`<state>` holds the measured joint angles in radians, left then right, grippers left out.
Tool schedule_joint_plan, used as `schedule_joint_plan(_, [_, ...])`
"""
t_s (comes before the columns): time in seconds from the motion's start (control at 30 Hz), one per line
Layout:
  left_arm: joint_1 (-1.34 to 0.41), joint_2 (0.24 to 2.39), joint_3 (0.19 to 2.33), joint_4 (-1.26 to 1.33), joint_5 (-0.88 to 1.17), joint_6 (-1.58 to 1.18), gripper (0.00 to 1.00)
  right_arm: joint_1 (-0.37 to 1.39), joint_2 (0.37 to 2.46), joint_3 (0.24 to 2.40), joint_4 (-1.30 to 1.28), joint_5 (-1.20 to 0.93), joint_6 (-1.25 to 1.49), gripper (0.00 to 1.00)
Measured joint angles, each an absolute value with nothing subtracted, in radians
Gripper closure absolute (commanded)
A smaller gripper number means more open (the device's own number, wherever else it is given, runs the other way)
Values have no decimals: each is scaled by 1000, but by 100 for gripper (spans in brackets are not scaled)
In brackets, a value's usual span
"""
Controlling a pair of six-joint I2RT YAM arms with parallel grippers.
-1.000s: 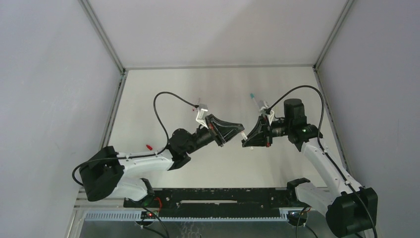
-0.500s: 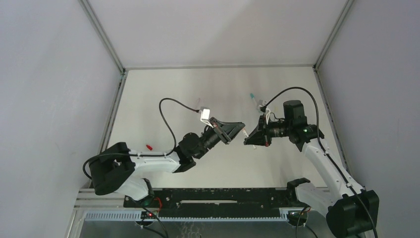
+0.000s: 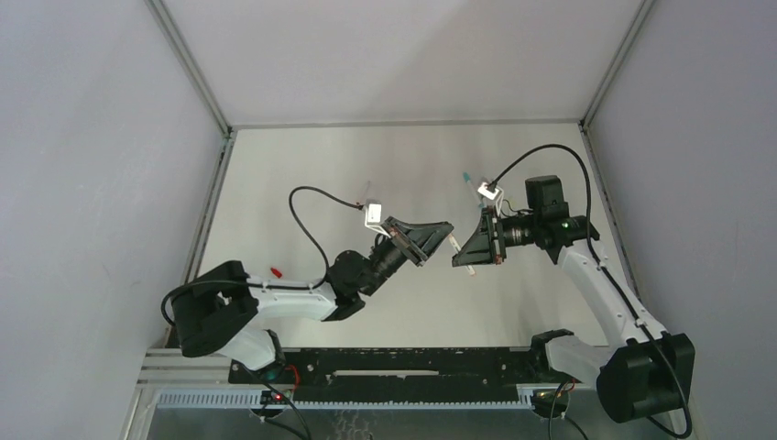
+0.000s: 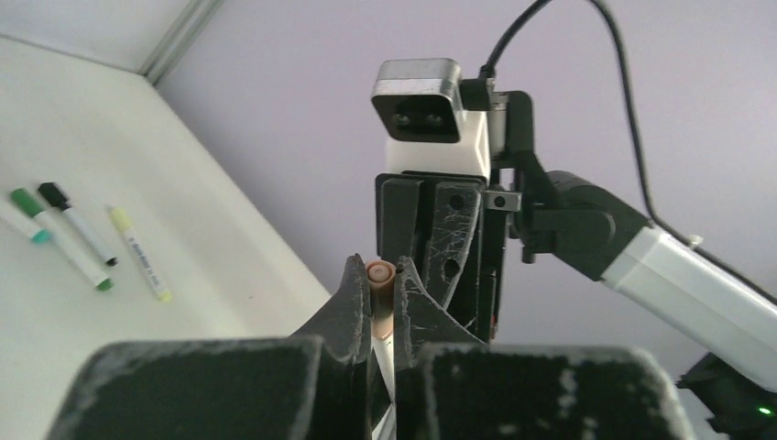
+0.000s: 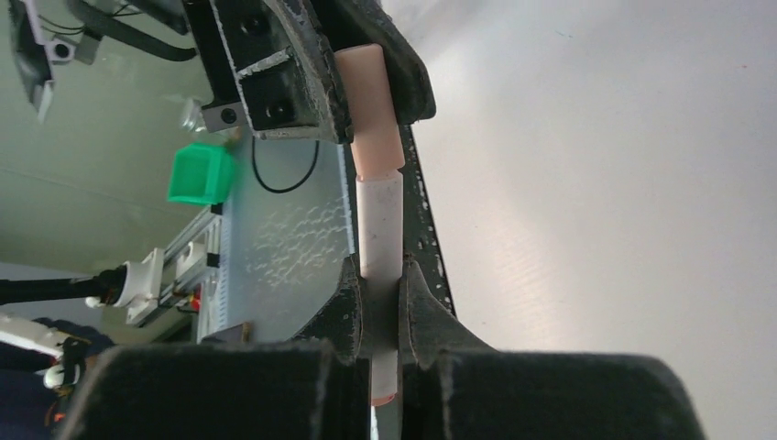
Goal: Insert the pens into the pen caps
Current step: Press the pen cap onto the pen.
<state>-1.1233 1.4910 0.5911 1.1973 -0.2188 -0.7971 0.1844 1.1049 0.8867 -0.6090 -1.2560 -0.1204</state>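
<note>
The left claw (image 4: pixel 380 280) is pinching a peach cap (image 5: pixel 374 110) between its fingertips, and the right claw (image 5: pixel 380 275) is facing it, its jaws pressing on the white barrel of a pen (image 5: pixel 379 220). The two claws are meeting tip to tip in the air over the middle of the table (image 4: pixel 137 165). In the right wrist view the pen is running up the picture, crosswise to the right claw's fingers. Its upper end is pointing into the cap, the cap's rim is sitting against the barrel, and a peach plug is showing at the lower end. From overhead the pen's long axis is slanting. The capped end is lying farther back, towards the left claw, and the bare end is sticking out nearer the arm bases on the right claw's side. That is one pen and one cap off the table. On the table, well apart from the claws, three capped pens are lying side by side and roughly parallel: a green pen (image 4: pixel 64 243), a black pen (image 4: pixel 81 227) and a yellow pen (image 4: pixel 139 257). A teal end (image 4: pixel 38 236) of what may be a fourth is showing at the frame edge. A small red piece (image 3: pixel 273 271) is lying alone beside the left arm; whether it is a pen or a cap I cannot tell.
</note>
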Motion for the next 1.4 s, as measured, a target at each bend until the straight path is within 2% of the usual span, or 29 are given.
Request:
schedule_joint_plan(0.17, [-1121, 1539, 576, 1339, -183, -841, 100, 183, 1079, 887, -596, -1295, -104, 100])
schedule_joint_plan(0.3, [-1119, 1572, 579, 1362, -175, -873, 100, 211, 1053, 926, -695, -1168, -201, 100])
schedule_joint_plan(0.5, [-1118, 1578, 649, 1115, -191, -873, 100, 278, 1037, 958, -816, -839, -302, 100])
schedule_joint_plan(0.67, [-1123, 1575, 698, 960, -189, -875, 100, 278, 1040, 958, -867, -714, -305, 100])
schedule_joint_plan(0.83, [-1124, 1531, 683, 959, -202, -883, 100, 213, 1056, 953, -846, -888, -221, 100])
schedule_joint_plan(1.07, [-1126, 1408, 638, 1011, -228, -860, 100, 189, 1034, 838, -462, -1232, -1, 100])
schedule_joint_plan(1.23, [-1140, 1398, 650, 1040, -224, -841, 97, 182, 995, 830, -401, -1274, -20, 100])
schedule_joint_plan(1.4, [-1148, 1352, 649, 953, -210, -830, 85, 207, 973, 830, -479, -1237, -169, 100])
